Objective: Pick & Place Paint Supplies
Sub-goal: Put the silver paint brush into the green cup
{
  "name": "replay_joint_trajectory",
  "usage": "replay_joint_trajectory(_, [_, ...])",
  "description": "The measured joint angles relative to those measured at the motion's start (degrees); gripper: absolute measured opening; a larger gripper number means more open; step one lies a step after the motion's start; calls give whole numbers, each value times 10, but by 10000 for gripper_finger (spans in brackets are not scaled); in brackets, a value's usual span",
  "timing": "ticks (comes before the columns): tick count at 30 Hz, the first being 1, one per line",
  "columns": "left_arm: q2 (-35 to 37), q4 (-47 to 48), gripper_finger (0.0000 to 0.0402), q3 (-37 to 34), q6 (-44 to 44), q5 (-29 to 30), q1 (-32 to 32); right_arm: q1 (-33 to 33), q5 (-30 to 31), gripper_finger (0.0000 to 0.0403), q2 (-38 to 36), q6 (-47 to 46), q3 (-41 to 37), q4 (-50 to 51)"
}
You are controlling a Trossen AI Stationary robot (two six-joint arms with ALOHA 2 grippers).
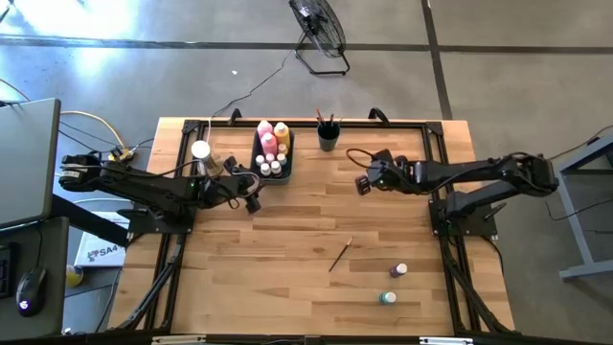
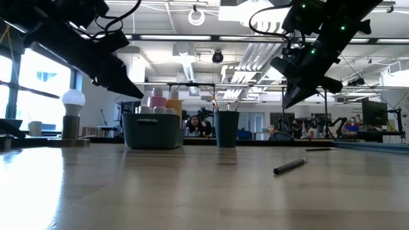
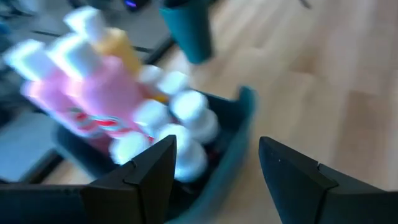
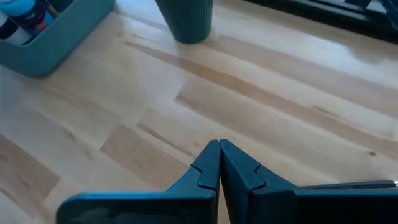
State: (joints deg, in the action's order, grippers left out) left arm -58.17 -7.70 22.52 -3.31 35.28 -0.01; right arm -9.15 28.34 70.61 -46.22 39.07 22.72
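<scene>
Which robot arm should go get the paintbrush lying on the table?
The right one, probably. The paintbrush lies on the right half of the table, nearer the right hand, which is shut and holds nothing. The left hand is open beside the bin, farther off.

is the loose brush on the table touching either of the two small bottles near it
Apart. The high view shows the brush lying alone, with bare wood between it and both bottles.

High cam looks straight down on the whole table (image 1: 287, 230), low cam sits at tabletop level facing the room, wrist cams look close past their own fingers; all four share the teal bin (image 1: 271, 153) and cup (image 2: 226, 128).
</scene>
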Motion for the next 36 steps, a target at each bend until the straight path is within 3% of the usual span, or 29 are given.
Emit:
replay_joint_trajectory(3, [0,-26,223,0,16,60,0,-7,-2,2,0,23,0,-10])
replay_joint_trajectory(7, [0,-80,223,0,109,134,0,-8,-2,2,0,66,0,-10])
replay_joint_trajectory(15, [0,-114,223,0,185,221,0,-7,-2,2,0,87,0,-19])
replay_joint_trajectory(22, [0,-119,223,0,181,177,0,-7,-2,2,0,132,0,-37])
replay_joint_trajectory(31, [0,-119,223,0,181,176,0,-7,-2,2,0,161,0,-59])
replay_joint_trajectory(36, [0,-120,223,0,194,112,0,-7,-15,2,0,161,0,-59])
